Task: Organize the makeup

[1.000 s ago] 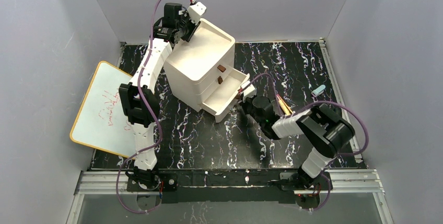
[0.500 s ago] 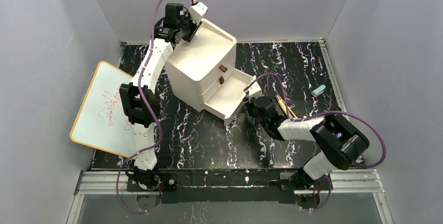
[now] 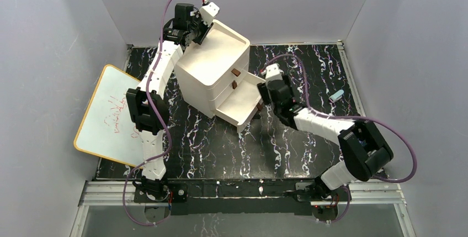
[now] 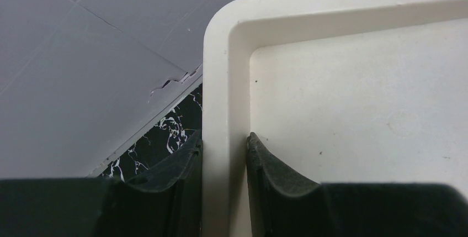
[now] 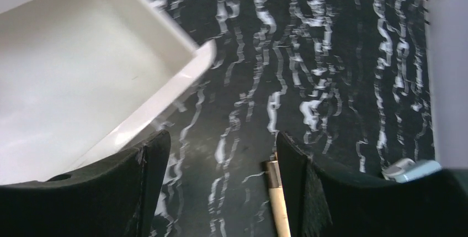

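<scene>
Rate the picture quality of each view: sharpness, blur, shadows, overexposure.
Top external: evenly lit and sharp, a soft shadow on the table under the open drawer. Left wrist: crisp on the white box rim; the left gripper fingers are dark, showing little detail. Right wrist: motion-smeared, worst along the drawer edge and the marbling; the drawer floor is nearly washed out.

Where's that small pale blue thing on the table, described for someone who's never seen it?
Start at the white drawer box on the black marbled table. Look right, almost to the table's right edge. The pale blue piece lies there, small and oblong, the only blue thing on the dark top.
</scene>
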Robot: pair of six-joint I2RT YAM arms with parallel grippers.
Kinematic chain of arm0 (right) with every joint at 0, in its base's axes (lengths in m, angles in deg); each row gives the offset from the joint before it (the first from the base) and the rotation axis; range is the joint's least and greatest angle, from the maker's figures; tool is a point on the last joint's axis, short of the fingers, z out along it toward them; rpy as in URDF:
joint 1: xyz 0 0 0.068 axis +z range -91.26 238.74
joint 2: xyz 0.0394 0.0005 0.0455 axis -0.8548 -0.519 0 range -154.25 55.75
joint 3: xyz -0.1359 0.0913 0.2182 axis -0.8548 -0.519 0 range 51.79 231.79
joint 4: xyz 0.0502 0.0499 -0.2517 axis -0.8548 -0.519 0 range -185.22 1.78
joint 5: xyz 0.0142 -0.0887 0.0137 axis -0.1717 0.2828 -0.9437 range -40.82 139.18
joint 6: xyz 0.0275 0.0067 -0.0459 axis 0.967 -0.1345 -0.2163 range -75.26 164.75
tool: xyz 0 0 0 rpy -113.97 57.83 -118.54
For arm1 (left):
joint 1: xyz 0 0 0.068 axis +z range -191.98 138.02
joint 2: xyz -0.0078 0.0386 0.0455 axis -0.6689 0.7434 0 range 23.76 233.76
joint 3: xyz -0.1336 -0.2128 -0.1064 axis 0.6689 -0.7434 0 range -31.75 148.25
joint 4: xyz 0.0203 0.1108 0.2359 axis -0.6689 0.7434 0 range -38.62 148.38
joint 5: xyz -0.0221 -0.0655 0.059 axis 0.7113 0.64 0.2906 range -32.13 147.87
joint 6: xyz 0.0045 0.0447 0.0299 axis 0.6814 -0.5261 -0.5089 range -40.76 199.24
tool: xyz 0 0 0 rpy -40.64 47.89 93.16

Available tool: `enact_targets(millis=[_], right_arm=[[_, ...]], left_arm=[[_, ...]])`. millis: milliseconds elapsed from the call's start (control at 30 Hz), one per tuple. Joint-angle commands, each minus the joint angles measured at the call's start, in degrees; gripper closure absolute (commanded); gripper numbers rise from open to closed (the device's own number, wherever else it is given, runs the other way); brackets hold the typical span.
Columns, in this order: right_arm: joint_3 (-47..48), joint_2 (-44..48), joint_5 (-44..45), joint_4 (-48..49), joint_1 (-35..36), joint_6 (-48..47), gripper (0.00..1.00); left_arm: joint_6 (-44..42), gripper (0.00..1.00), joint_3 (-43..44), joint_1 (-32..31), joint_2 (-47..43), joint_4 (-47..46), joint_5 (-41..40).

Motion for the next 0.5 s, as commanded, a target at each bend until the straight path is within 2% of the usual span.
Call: enact_targets(millis=[0,100,200,333,467], right_arm=[[5.8,4.3,3.5,-11.4,-8.8,5.4,0.23],[7.1,4.9,-2.9,-17.6,-17.3,11.6,0.24],[10.3,2.6,-8.2,-24.8,-22.1,15.1,0.25],[14.0,-1.7,-10.6,-30.3,-23.2,16.7,0.29],[14.1,-4.0,-13.4,-32.3,-23.3,17.7,0.38]], left_arm=[[-3.1,1.0,-3.7,-2.5,4.0,12.1,0.5],[-3.1,1.0,-3.6,-2.4,4.1,12.1,0.6],[-3.0,1.0,-3.5,-2.4,4.2,12.1,0.7],[-3.0,1.0,-3.5,-2.4,4.1,12.2,0.7],[-3.1,1.0,-3.7,-2.4,3.9,12.1,0.6]])
